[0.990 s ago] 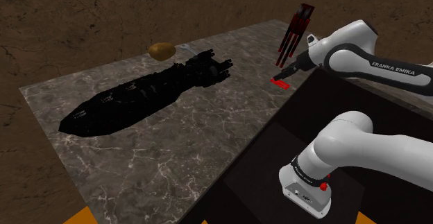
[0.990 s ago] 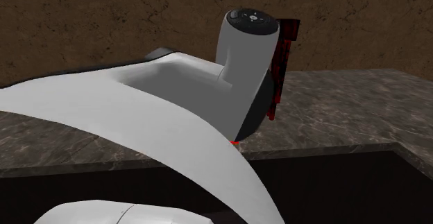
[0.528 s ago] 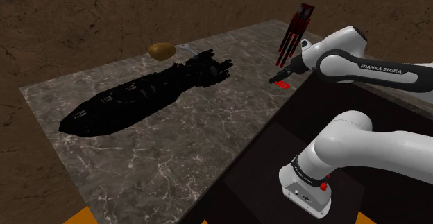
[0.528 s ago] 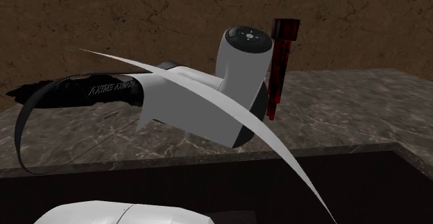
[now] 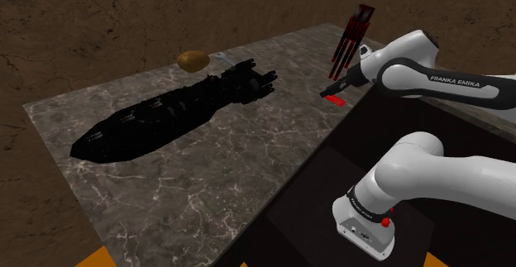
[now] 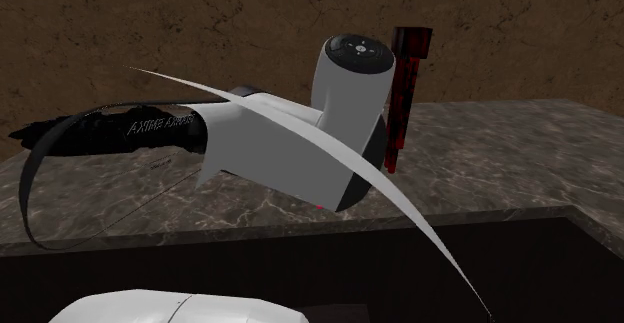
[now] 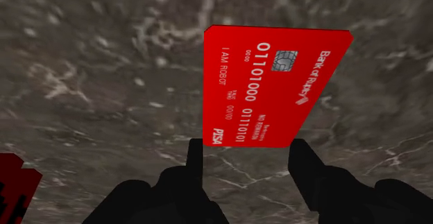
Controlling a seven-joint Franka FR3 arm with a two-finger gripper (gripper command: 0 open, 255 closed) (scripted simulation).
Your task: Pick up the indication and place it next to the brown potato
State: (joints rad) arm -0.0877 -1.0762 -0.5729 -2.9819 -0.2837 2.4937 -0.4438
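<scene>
Wrist view, item 1: red card (image 7: 274, 87). We take it as the task's "indication", since the pincer (image 7: 248, 161) is aimed at it. It lies flat on the dark marbled bench (image 7: 104, 84), just past the fingertips.
Pincer: open, fingers (image 7: 194, 167) standing apart, nothing clasped. Card not held.

Location (shoulder view): card (image 5: 334, 99) sits near the bench edge closest to the arm (image 5: 446, 83), right under the pincer (image 5: 333, 90). Potato (image 5: 192, 59) is well apart on the far side, w/ one end of a long black model ship (image 5: 174, 108) roughly between. An upright red-and-black object (image 5: 351, 38) stands just behind the card.

Handling (our est.):
- V. light, thin, stiff, prob. slick-faced. Not fragile.
- Flat on a hard bench, so there is no raised edge to catch.
- We'd take it across the short width, on the two long edges near the middle, w/ fingertips down at bench level.
- Risk: it skids away or pops out as the fingers close.

Writing:
- Card, large digits: "01101000".
- Card, smaller row: "01110101".
- Card, name line: "I AM ROBOT".
- Card, date: "00/00".
- Card, bank line: starts "Bank of Ro…", rest unclear.
- Card, corner mark: approx. "PISA", not certain.
- Card also has a grey chip, no text.
- Arm: "FRANKA EMIKA".
</scene>
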